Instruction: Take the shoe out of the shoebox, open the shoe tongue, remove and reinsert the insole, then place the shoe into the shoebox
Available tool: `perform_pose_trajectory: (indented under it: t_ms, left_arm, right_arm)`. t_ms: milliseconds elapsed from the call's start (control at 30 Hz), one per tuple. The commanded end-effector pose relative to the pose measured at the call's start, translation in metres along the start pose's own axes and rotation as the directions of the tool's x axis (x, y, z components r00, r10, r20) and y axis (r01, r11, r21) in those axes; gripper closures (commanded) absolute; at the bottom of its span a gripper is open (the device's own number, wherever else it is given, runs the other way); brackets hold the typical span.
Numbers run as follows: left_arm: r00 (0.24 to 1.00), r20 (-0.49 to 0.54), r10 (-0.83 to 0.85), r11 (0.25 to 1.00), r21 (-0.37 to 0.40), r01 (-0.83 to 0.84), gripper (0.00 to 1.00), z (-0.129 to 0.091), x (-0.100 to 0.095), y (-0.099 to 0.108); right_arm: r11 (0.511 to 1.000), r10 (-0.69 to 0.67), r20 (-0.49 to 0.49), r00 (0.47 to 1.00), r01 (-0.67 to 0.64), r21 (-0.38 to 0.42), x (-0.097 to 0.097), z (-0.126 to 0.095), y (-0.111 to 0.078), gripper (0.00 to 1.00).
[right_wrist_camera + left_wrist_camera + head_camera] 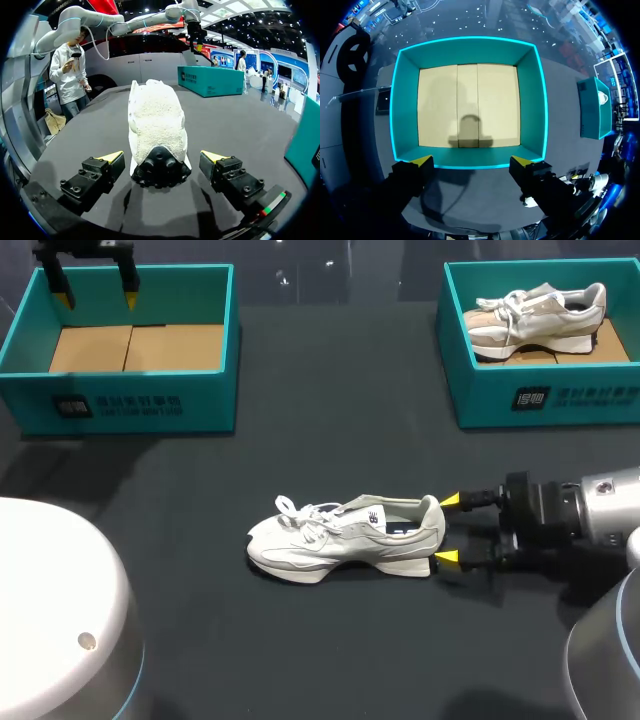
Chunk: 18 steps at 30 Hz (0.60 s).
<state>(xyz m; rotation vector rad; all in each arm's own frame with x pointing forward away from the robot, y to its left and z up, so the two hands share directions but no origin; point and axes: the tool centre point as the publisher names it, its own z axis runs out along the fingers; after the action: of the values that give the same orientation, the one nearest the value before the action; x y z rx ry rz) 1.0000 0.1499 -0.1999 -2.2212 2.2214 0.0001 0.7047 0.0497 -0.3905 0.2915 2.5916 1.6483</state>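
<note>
A white sneaker (pixel 340 537) stands upright on the dark table, toe to the left and heel to the right. My right gripper (pixel 447 531) is open, its yellow tips on either side of the heel without touching it. From the right wrist the shoe's back (pixel 156 131) faces me, heel nearest, in the gap of that gripper (pixel 163 160). My left gripper (pixel 95 295) hangs open above the empty teal shoebox (pixel 190 400) at the far left. In the left wrist view the box (pixel 532 100) and its cardboard floor lie under the open gripper (pixel 471 161).
A second teal shoebox (pixel 545 395) at the far right holds another white sneaker (pixel 535 318). A white rounded robot body (pixel 55 610) covers the table's near left corner.
</note>
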Motion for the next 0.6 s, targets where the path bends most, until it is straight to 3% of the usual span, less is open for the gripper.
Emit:
perform_pose_trajectory:
  t_ms: [33, 600]
  left_arm:
    - [1.000, 0.000, 0.000, 1.000, 0.000, 0.000, 0.00, 0.000, 0.000, 0.000]
    - [1.000, 0.000, 0.000, 1.000, 0.000, 0.000, 0.00, 0.000, 0.000, 0.000]
  right_arm:
    - [1.000, -0.003, 0.005, 1.000, 0.003, -0.004, 0.001, 0.009, 0.002, 0.00]
    - [0.999, -0.026, -0.015, 1.000, 0.025, -0.032, 0.004, 0.029, 0.007, 0.00]
